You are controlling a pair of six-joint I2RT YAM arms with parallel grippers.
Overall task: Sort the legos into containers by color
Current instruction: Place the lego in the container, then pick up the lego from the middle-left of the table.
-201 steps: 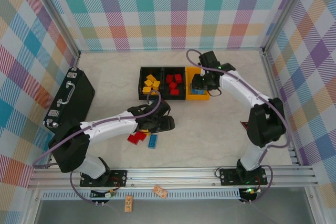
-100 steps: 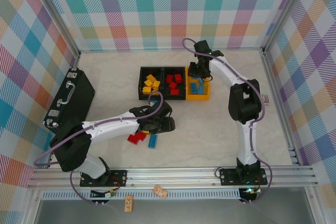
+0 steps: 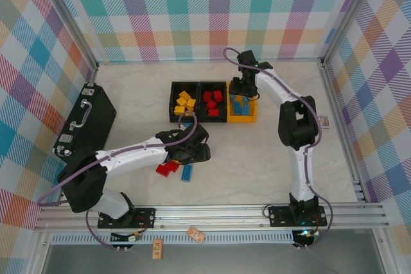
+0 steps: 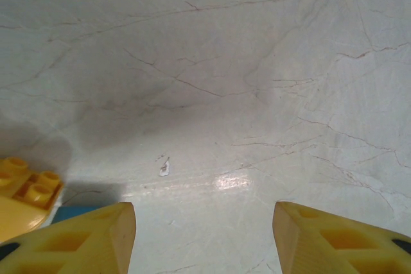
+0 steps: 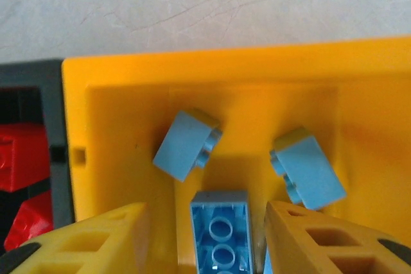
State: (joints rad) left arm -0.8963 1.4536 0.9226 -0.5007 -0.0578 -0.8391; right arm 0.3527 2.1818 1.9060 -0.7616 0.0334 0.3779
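Drop looks just done: right fingers [image 5: 103,239] have spread since a second ago and stand apart over the yellow-orange bin [image 5: 115,68], upper centre of top view; blue brick [image 5: 219,239] lies loose between them inside it; left fingers [image 4: 77,235] apart, unchanged, over bare counter [image 4: 225,94] beside a yellow brick [image 4: 31,184]; red bricks [image 3: 167,168] low centre remain unsorted.

Three small open bins stand touching in a row. The left black bin [image 3: 172,94] holds a heap of yellow bricks [image 3: 185,102], the middle black bin [image 3: 213,84] holds red bricks [image 3: 212,101], and the yellow-orange bin [image 3: 242,119] holds light blue bricks [image 5: 186,144] tilted at odd angles. Nearer the front, loose on the table [image 3: 270,145], lie red bricks [image 3: 167,168] bunched together, a blue brick [image 3: 187,172] just beside them, and a yellow brick [image 4: 29,185].
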